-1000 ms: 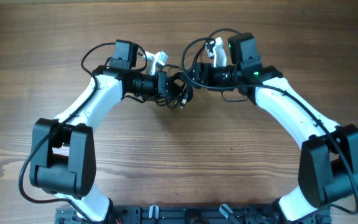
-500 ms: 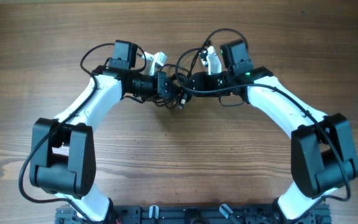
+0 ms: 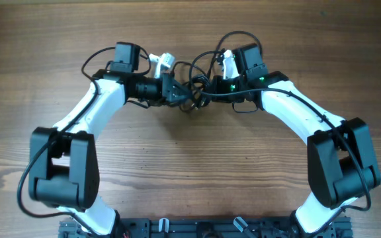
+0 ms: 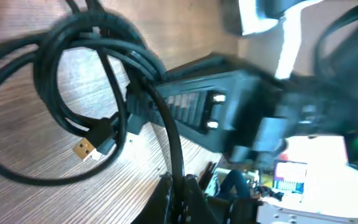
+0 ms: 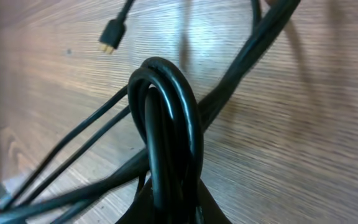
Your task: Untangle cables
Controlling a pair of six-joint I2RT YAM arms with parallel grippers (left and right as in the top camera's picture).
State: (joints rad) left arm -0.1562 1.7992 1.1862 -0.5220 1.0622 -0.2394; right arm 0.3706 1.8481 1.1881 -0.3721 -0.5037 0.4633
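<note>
Brown all around: looking down onto a wood-grain table [image 3: 190,182]. Reaching inward from the two near corners with a white-and-black left arm [image 3: 98,109] and right arm [image 3: 296,112], meeting at the far middle of the table.

Pinching with the left gripper [image 3: 174,92], fingertips pressed together on a strand rising out of them in the left wrist view. Pinching with the right gripper [image 3: 207,88] as well, clamping a folded bend of several strands standing up like a hairpin in the right wrist view. Holding the cables [image 3: 192,99] bunched between the two grippers, low over the wood, with some loops hanging above it.

Risking, as a judgement, a tighter knot: pulling apart while gripping strands of the same loop, cinching instead of freeing. Risking a slip too, gripping a glossy round bundle by one narrow bend. Risking a snag on the thicker arm wiring [image 3: 238,32] arching just above the right wrist.

Showing thin, shiny black cords, curling in overlapping rings, crossing over and under one another. Ending in small plugs: a gold-tipped flat plug [image 4: 84,149] sitting inside one ring, and a second small plug [image 5: 109,36] hanging apart above the wood.
</note>
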